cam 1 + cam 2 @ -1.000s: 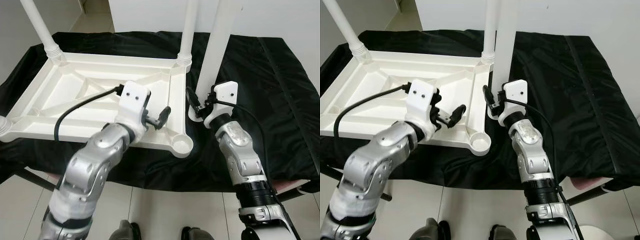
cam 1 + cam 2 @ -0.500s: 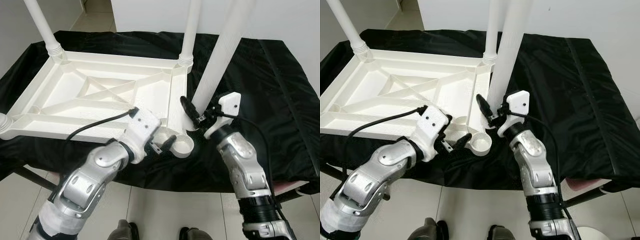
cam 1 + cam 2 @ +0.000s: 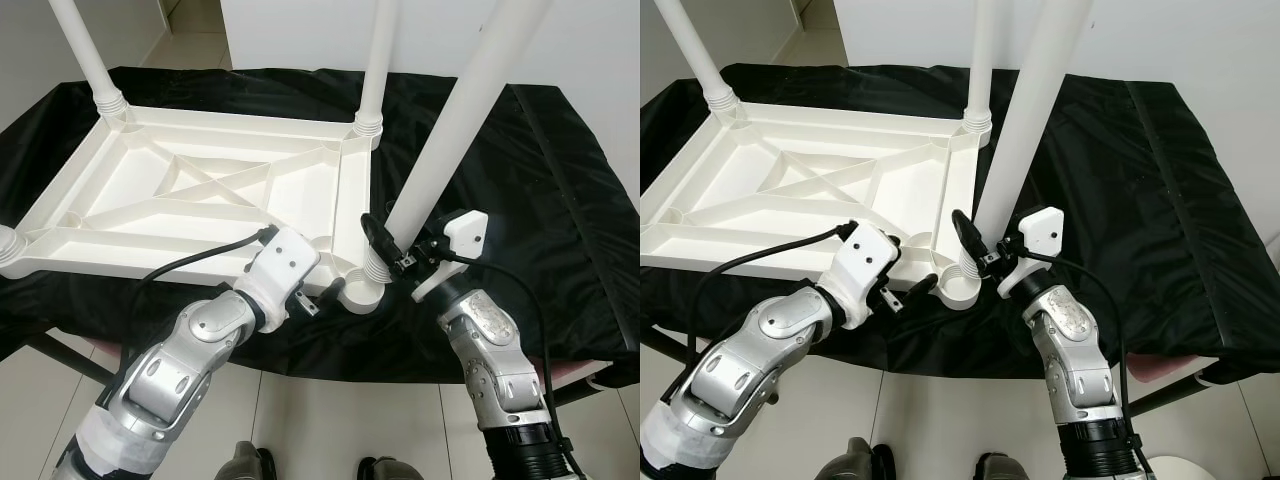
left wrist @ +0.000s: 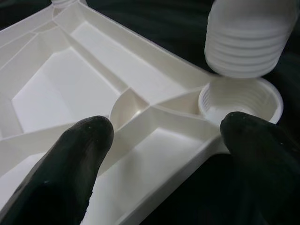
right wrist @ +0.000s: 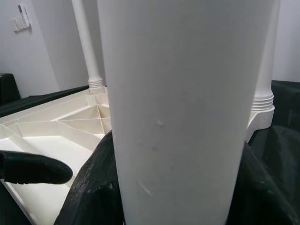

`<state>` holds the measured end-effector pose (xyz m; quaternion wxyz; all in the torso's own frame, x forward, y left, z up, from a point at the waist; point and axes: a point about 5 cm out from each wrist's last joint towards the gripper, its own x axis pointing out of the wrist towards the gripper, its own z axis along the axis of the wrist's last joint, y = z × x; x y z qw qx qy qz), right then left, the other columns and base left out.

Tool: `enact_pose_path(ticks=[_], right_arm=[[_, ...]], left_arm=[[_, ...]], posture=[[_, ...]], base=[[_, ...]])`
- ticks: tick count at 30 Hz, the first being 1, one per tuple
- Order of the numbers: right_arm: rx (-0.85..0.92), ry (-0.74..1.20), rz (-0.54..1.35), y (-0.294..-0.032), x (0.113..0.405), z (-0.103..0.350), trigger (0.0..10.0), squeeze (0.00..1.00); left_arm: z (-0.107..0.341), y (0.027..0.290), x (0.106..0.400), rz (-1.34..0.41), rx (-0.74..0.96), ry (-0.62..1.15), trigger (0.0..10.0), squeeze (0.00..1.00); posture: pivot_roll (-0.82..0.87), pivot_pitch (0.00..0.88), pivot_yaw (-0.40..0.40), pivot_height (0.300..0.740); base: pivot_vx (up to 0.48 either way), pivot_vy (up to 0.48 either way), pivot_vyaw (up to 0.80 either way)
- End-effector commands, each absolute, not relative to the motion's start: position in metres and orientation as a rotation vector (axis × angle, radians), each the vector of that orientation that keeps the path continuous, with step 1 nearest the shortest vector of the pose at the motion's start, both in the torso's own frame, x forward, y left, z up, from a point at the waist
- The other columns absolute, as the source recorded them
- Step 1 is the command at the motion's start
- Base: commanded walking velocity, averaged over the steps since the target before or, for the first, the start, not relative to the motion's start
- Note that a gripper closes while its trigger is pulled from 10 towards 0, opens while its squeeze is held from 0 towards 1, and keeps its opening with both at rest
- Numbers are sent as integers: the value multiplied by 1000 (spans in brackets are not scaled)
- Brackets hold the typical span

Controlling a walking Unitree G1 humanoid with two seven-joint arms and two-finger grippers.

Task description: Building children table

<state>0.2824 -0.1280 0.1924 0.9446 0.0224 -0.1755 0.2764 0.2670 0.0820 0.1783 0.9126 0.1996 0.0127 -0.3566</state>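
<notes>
A white plastic children's table (image 3: 200,190) lies upside down on a black cloth. My right gripper (image 3: 392,246) is shut on a loose white table leg (image 3: 450,140), seen close up in the right wrist view (image 5: 183,103). The leg leans to the right. Its threaded end (image 4: 246,42) hangs just above the empty socket (image 4: 239,101) at the table's near right corner (image 3: 365,290). My left gripper (image 3: 328,291) is open at that same corner, and its fingers (image 4: 79,154) straddle the table's near rim.
Upright legs stand at the far left corner (image 3: 85,50) and the far right corner (image 3: 378,60), and a leg base is at the near left corner (image 3: 8,250). The black cloth (image 3: 540,180) spreads right of the table. Tiled floor (image 3: 330,430) lies below the near edge.
My right gripper has carried the leg toward me to the near right socket and tilted it further. My left gripper has dropped from inside the frame to the near right corner.
</notes>
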Motion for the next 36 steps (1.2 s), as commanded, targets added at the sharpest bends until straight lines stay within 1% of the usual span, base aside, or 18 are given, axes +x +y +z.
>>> enact_pose_path(ticks=[1,4,7,8,10,12,13,16,24,27,29,33,36], right_arm=[[51,-367,564,-129,280,195,10000,0],[49,-369,559,-130,281,197,10000,0],[47,-369,559,-130,281,197,10000,0],[47,-372,558,-130,282,198,10000,0],[47,-375,557,-130,282,198,10000,0],[47,-375,557,-130,282,198,10000,0],[48,-376,551,-130,282,199,10000,0],[50,-379,547,-129,282,199,10000,0],[47,-386,532,-131,284,201,10000,0],[42,-384,529,-131,285,201,10000,0],[40,-381,526,-131,285,200,10000,0],[20,-372,506,-126,292,197,10000,0],[7,-366,497,-124,296,196,10000,0]], left_arm=[[170,85,269,-738,475,46,10000,0],[163,88,276,-695,557,70,10000,0],[160,90,280,-670,572,90,10000,0],[158,93,287,-622,591,111,10000,0],[155,96,295,-560,586,136,10000,0],[155,96,295,-560,586,136,10000,0],[155,99,303,-505,601,146,10000,0],[156,102,310,-464,615,140,10000,0],[170,105,324,-409,587,95,10000,0],[174,104,323,-416,542,86,10000,0],[179,100,319,-468,492,51,10000,0],[191,93,293,-665,332,-23,10000,0],[190,91,281,-747,300,-19,10000,0]], posture=[[-109,114,20,740],[-112,115,17,740],[-112,115,17,740],[-115,121,19,740],[-118,120,21,740],[-118,120,21,740],[-121,118,17,740],[-124,117,19,740],[-126,127,28,740],[-125,129,29,740],[-125,129,29,740],[-104,137,28,740],[-101,136,25,740]], base=[[0,0,0],[0,0,0],[0,0,0],[0,0,0],[0,0,0],[0,0,0],[0,0,0],[0,0,0],[0,0,0],[0,0,0],[0,0,0],[0,0,0],[0,0,0]])
